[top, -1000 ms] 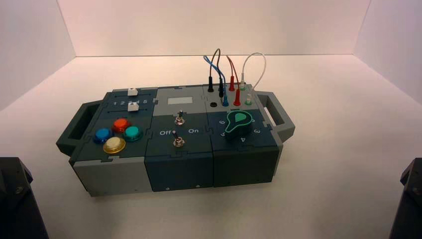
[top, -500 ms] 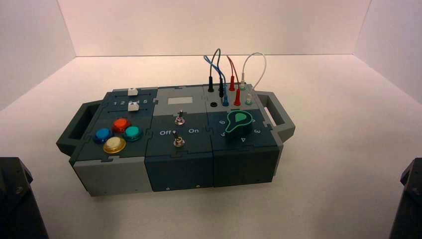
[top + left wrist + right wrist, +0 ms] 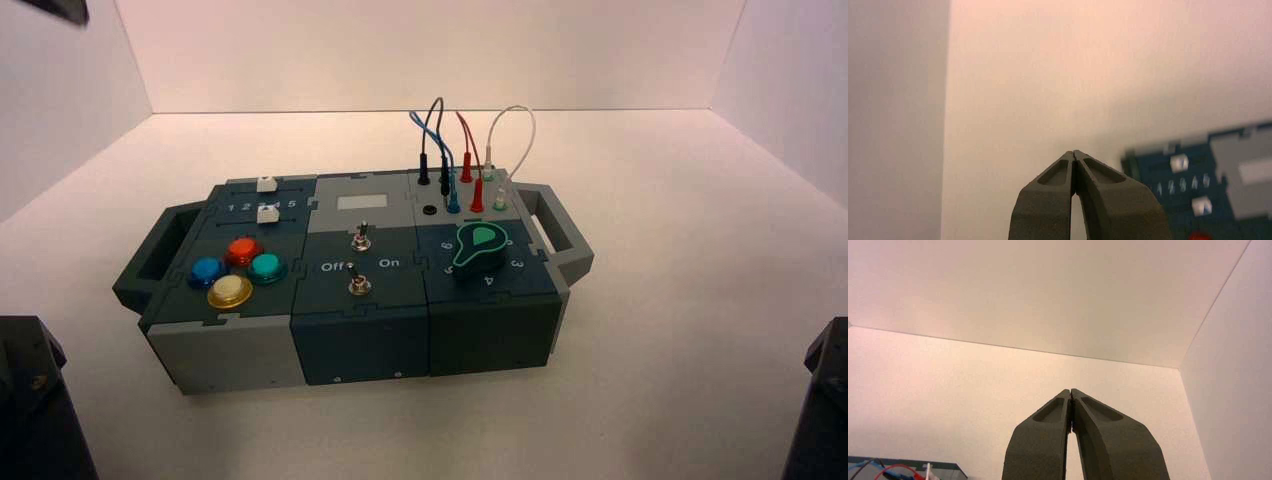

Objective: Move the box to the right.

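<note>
The long dark teal and grey box (image 3: pixel 380 330) stands in the middle of the white floor, slightly turned, with a handle at each end. It bears four coloured buttons (image 3: pixel 236 270), two toggle switches (image 3: pixel 358 262), a green dial (image 3: pixel 478 245) and plugged wires (image 3: pixel 460 150). My left gripper (image 3: pixel 1074 152) is shut and empty, on the move off the box's left end; part of the box (image 3: pixel 1198 180) shows beyond it. My right gripper (image 3: pixel 1070 391) is shut and empty, parked off the box's right end; the box's wired corner (image 3: pixel 903 471) shows low in the right wrist view.
White walls enclose the floor at the back and both sides. Dark arm bases sit at the lower left corner (image 3: pixel 35 400) and lower right corner (image 3: pixel 820 400). A small dark shape (image 3: pixel 60 8) shows at the top left corner of the high view.
A small dark shape has appeared at the top left corner of the high view. The box and both arm bases have not moved.
</note>
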Robot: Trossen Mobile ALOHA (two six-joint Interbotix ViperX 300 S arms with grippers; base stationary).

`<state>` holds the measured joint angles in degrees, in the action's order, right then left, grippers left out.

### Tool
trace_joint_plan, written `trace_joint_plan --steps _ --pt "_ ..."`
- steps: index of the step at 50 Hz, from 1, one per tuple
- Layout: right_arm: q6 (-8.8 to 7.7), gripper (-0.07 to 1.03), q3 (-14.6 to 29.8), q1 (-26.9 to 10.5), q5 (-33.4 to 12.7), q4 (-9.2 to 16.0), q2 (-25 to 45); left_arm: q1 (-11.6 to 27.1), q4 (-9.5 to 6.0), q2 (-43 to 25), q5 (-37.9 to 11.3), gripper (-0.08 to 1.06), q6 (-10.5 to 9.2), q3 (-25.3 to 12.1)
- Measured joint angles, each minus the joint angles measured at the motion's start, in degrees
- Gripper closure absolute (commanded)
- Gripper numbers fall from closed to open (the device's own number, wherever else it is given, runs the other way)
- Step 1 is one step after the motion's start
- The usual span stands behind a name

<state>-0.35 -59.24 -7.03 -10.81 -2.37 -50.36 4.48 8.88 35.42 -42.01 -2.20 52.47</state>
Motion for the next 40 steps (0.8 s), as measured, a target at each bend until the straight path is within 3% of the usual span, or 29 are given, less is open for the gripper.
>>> trace_joint_plan --steps 11,23,40 --pt "0.0 0.99 0.4 0.0 -0.4 0.1 0.0 0.4 -0.09 -5.7 -3.5 1.01 0.44 0.0" --pt "0.09 0.99 0.6 0.0 -1.1 0.2 -0.3 3.9 -0.09 -17.7 -4.0 1.01 0.44 -0.2" --pt "0.0 0.99 1.1 0.0 -1.3 0.2 -0.4 4.7 -0.09 -24.8 -6.9 1.01 0.7 -1.5"
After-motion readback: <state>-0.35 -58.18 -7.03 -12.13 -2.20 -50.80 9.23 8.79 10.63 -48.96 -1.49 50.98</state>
